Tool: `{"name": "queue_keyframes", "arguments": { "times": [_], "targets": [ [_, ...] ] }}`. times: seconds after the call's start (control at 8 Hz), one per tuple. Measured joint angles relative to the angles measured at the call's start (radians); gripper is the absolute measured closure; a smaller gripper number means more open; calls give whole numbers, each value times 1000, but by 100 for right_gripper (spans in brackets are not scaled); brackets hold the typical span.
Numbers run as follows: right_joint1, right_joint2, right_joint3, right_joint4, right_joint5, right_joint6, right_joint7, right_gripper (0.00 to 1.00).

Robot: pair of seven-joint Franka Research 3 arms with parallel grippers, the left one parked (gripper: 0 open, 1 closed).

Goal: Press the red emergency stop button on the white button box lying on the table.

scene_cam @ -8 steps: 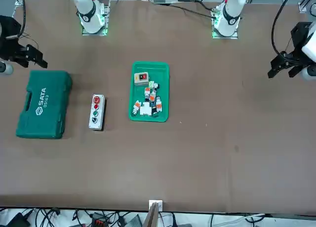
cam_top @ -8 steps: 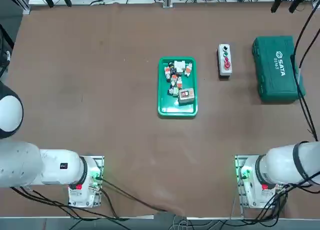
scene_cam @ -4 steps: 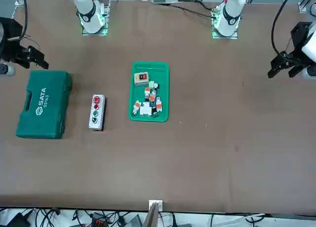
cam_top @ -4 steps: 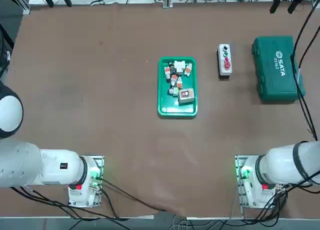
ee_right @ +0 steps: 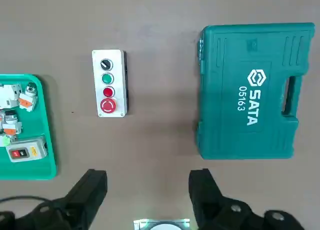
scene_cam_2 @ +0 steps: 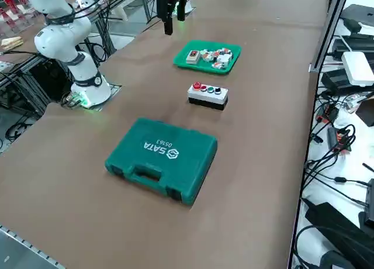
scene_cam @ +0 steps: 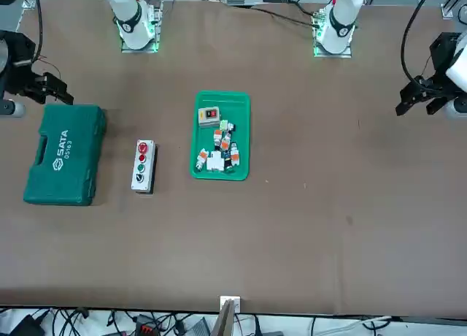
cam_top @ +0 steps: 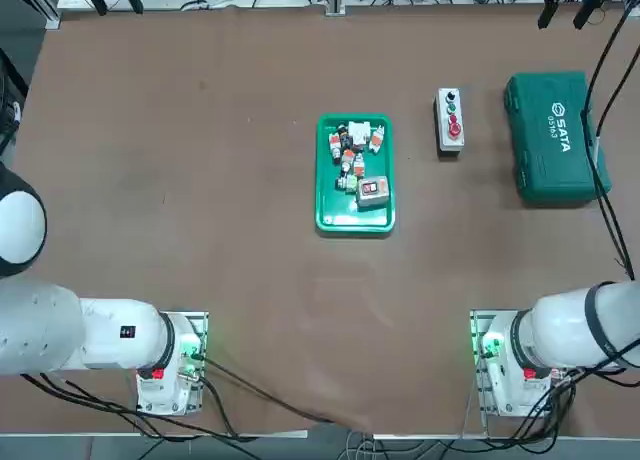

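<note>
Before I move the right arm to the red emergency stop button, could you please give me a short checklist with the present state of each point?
1. White button box lies with its buttons facing up: ok.
2. Red emergency stop button is visible, with nothing on top: ok.
3. Right gripper holds nothing: ok, no object between its fingers.
4. Fingers closed for pressing, if you want this: not ok, they stand wide apart.
5. Gripper lined up over the button: not ok, it hangs above the table, off to one side of the box.
6. Button latched down or not: cannot tell.
</note>
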Motion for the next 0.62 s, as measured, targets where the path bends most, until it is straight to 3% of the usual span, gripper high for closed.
{"name": "queue_keyframes", "arguments": {
  "times": [0.12,0.38,0.62],
  "targets": [
    [0,6,0,0,0,0,0,2],
    [0,27,0,0,0,0,0,19],
    [0,32,1,1,0,0,-2,63]
  ]
}}
